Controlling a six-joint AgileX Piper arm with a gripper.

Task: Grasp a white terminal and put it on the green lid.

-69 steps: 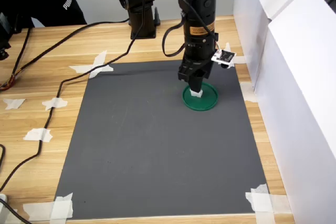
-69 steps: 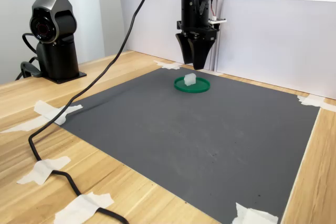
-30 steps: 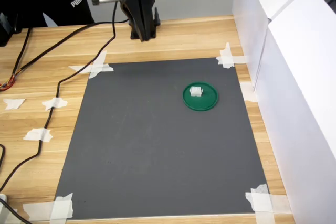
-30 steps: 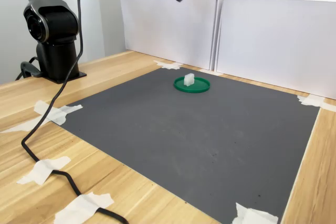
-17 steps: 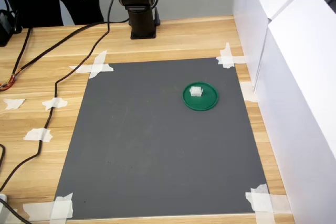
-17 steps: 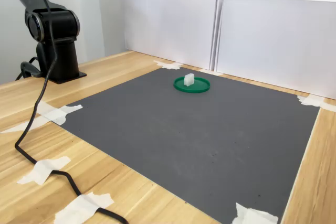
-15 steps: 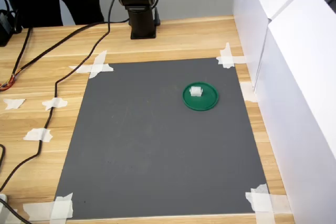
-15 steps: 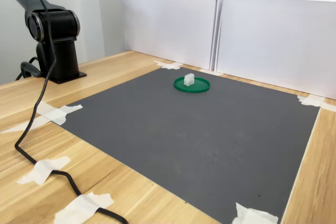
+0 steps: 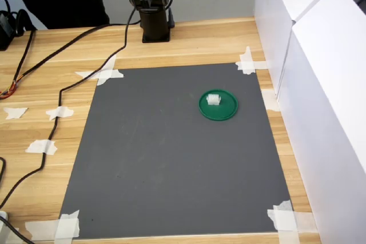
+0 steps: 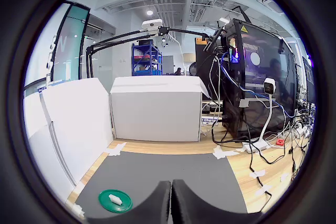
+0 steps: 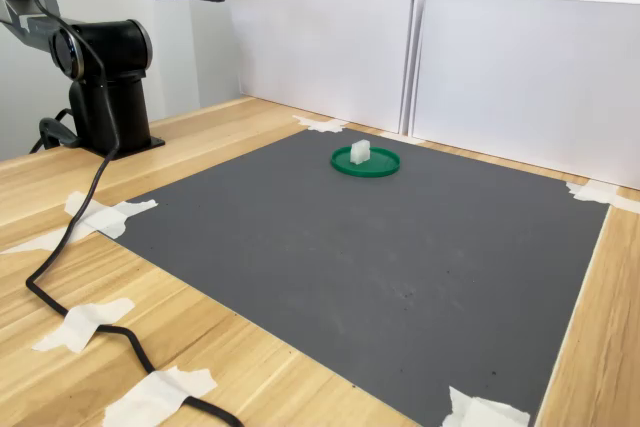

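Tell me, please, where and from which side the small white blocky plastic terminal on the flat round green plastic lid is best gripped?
Probably from straight above, closing on two opposite side faces: the small white blocky plastic terminal stands proud of the flat round green plastic lid, whose low rim would hinder a sideways approach.

The pincer [image 10: 171, 203] shows its two dark fingers pressed together — no gap — high over the grey mat [image 10: 173, 174]. The white terminal [image 10: 115, 199] lies on the green lid [image 10: 115, 201] at the mat's edge, near white boards [image 10: 157, 108].
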